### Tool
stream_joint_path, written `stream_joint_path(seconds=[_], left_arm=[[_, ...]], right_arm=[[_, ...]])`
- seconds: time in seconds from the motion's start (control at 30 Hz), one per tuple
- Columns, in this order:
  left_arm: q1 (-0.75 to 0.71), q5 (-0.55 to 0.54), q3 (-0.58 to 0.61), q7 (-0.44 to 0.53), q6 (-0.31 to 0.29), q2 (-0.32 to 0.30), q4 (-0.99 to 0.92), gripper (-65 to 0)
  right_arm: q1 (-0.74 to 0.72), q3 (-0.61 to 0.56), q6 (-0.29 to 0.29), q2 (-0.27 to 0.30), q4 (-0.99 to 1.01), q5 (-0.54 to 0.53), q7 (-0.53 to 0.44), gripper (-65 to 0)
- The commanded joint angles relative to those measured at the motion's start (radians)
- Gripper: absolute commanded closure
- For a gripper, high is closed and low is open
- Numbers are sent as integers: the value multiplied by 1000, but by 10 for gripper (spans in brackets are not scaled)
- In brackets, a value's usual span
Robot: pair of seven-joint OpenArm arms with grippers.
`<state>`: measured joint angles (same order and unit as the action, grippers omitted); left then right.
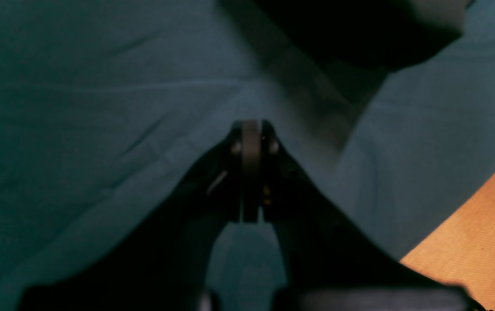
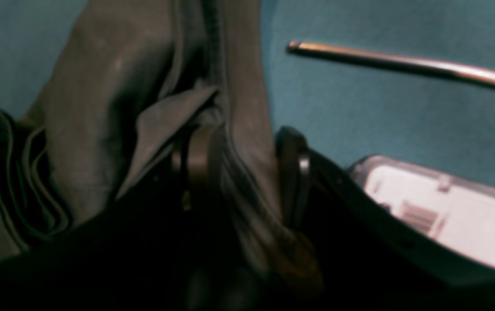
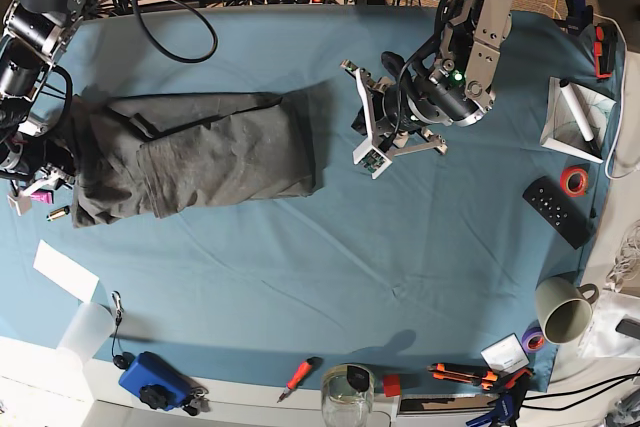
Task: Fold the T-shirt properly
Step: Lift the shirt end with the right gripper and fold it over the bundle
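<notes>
The T-shirt [image 3: 195,152] lies partly folded at the tabletop's [image 3: 330,257] left side. Its edge is between the part-open jaws of the right pincer [image 2: 238,164]; the left pincer [image 1: 251,147] is closed on nothing. Soft, light, limp cloth, best taken at hems or corners.

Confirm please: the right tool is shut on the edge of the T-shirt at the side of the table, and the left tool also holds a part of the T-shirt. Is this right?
No. The right tool is still part open around the T-shirt at the table's side. The left tool holds no part of it: in the left wrist view its jaws are shut together over the bare blue tablecloth, and the base view shows that arm apart from the shirt.
</notes>
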<state>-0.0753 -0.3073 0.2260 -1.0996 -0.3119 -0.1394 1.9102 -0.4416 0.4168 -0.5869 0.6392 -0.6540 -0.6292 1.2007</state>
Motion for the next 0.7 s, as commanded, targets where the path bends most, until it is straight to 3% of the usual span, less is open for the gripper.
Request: stream_joint_path(seconds=[0.0,0.17,0.3,0.43,0.53,0.67], left_arm=[[9,-11,-2,16,-1,1,19,0],[9,-11,-2,15,-1,1,19,0],[9,-11,-2,16,-1,1,19,0],[9,-11,-2,16,-1,1,19,0],[9,-11,-2,18,-1,1,19,0],[9,-10,-2,23,0,1,19,0]], right_arm=[[-2,-4,-9,-9,2,27,71,-225],[-2,-4,-11,-48,2,18,79,-199],[-2,-4,-10,-63,2,15,72,-2],[-2,-3,-9,-55,0,-10,63,0],[-2,-3,-11,-29,0,-131,91,0],[-2,-3,-71,21,0,-343,161,0]])
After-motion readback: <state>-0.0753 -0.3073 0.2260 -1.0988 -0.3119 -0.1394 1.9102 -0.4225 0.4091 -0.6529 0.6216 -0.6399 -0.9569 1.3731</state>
